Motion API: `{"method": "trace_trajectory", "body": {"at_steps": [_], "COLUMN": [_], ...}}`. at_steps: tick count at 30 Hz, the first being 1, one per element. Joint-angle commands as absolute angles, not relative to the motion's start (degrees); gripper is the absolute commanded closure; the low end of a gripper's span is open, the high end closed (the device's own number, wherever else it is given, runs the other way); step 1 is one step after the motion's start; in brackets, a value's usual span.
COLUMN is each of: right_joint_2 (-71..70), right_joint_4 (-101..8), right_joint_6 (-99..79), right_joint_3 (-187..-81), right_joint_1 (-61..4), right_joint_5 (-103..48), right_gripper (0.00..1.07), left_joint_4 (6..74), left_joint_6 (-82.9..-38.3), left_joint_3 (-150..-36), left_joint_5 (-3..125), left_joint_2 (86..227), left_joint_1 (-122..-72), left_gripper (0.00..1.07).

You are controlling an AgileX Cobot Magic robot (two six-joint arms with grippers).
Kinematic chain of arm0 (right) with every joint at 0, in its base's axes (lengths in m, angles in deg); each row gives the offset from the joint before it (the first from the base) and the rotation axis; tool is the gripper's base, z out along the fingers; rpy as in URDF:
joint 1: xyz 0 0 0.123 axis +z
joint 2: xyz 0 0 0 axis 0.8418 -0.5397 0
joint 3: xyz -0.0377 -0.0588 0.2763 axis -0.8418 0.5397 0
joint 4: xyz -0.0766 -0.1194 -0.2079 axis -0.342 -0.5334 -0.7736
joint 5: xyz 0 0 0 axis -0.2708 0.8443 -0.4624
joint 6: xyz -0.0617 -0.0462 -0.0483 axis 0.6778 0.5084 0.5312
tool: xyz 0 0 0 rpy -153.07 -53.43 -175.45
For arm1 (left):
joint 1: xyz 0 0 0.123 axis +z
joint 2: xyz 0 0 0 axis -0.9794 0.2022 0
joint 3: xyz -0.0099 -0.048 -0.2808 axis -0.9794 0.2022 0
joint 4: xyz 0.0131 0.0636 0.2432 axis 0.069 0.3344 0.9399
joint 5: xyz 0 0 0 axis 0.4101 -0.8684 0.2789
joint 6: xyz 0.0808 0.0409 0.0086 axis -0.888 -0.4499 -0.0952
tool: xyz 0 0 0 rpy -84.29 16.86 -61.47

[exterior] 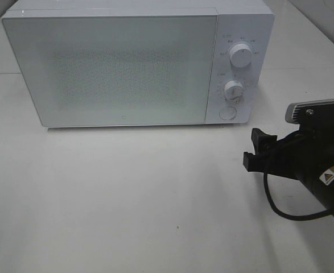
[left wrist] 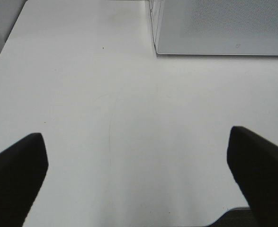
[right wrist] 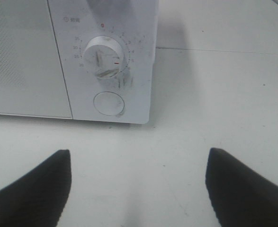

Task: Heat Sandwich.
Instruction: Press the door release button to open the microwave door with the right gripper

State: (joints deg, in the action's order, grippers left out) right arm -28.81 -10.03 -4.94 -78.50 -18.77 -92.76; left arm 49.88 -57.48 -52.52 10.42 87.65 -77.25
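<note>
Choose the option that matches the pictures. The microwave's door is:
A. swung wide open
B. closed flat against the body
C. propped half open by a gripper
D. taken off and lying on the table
B: in the exterior high view the microwave door sits flush beside the control panel, with no gap and no interior showing.

Plain white tabletop, soft light
</note>
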Motion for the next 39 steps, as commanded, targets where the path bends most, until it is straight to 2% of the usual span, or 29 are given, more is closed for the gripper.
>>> {"method": "trace_trajectory", "body": {"at_steps": [1, 15, 24, 39], "right_joint_2": [-29.73, -30.82, -30.82, -30.82], "right_joint_4": [-9.80, -7.39, -7.39, -8.54], "right_joint_6": [-4.77, -5.00, -16.17, -56.73], "right_joint_3": [-79.76, -81.88, -81.88, -81.88], "right_joint_1": [-17.69, -15.85, -15.85, -15.85], "right_joint_5": [-95.97, -94.31, -93.05, -93.05], "right_gripper": [0.32, 0.32, 0.32, 0.32], "left_joint_4": [49.42, 49.42, 49.42, 49.42], "left_joint_6": [-57.48, -57.48, -57.48, -57.48], "left_joint_3": [-52.46, -52.46, -52.46, -52.46], "left_joint_5": [11.10, 11.10, 11.10, 11.10], "left_joint_2": [86.79, 86.79, 86.79, 86.79], "left_joint_1": [-77.13, -77.13, -77.13, -77.13], "left_gripper": [0.09, 0.09, 0.09, 0.09]}}
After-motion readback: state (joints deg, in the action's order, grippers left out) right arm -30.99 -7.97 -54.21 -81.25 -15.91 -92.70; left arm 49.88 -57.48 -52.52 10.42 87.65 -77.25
